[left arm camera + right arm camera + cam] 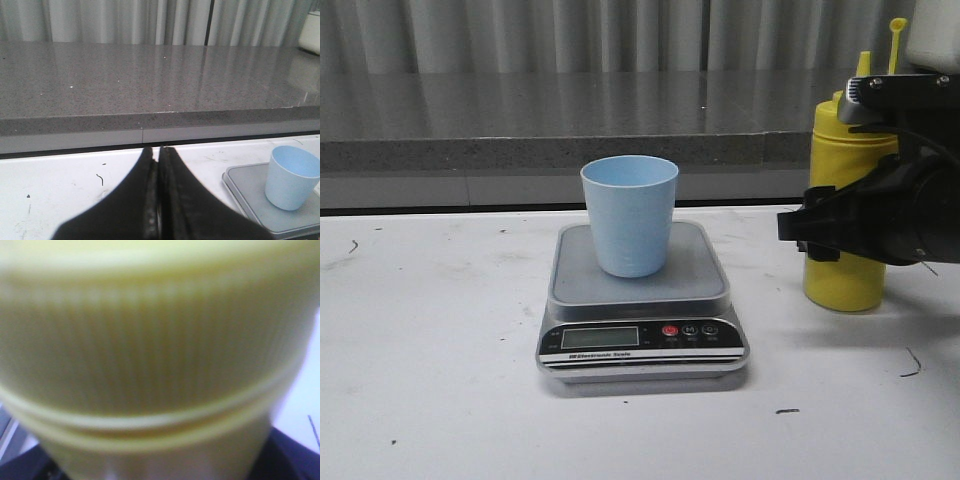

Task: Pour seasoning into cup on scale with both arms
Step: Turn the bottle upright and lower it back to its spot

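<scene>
A: Centre frame, front view: scale point(642, 305) sits on the white table point(430, 380), blue cup point(630, 215) upright on its platform, roughly mid-platform, bare grey rim showing all round the cup's base. Display and buttons face the camera.

B: Bottle?

A: Right side of the frame. Yellow bottle point(845, 265) stands upright on the table, well clear of the scale's right edge, open strip of table between them. Nozzle and cap tether poke up near the top right corner.

B: Right gripper?

A: Right gripper point(820, 232) is at the bottle's mid-body, black housing covering part of it and running off the right edge. Right wrist view is just blurred ribbed yellow collar point(150, 355) filling the frame, dark finger bits at the lower corners either side. Looks like it's around the bottle, but can't tell whether the fingers actually squeeze it.

B: Left?

A: Left gripper point(159, 200) only in its own wrist view, fingers pressed together, nothing between them. It's over bare table, cup and scale corner at lower right of that view, apart from it.

B: Free room?

A: Whole left half of the table in front view is open, a few dark scuffs. Grey counter point(520, 115) edge runs behind, curtain above.
</scene>
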`<state>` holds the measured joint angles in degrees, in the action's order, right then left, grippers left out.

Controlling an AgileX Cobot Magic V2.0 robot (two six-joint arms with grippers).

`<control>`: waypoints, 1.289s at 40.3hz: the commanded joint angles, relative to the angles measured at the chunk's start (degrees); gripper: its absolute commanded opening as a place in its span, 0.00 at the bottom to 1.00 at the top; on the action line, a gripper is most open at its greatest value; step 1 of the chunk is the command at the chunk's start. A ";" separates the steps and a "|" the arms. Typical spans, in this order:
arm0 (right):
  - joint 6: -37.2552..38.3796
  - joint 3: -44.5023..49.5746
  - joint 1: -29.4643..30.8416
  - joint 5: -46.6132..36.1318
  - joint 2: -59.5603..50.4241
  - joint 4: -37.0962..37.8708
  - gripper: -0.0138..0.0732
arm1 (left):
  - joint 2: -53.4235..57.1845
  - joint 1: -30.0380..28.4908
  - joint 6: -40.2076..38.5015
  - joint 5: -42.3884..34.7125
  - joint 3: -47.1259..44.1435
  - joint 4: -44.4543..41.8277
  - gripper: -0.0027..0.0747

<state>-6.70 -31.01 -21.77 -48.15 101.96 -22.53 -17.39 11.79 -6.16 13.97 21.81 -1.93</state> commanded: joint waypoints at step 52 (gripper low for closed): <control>-0.06 5.52 -0.60 -5.94 -13.25 2.44 0.90 | -0.43 -0.09 -0.60 -4.90 1.46 0.45 0.01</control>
<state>-6.60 -26.42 -22.29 -50.15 92.49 -22.27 -17.39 11.79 -6.16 13.97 21.81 -1.93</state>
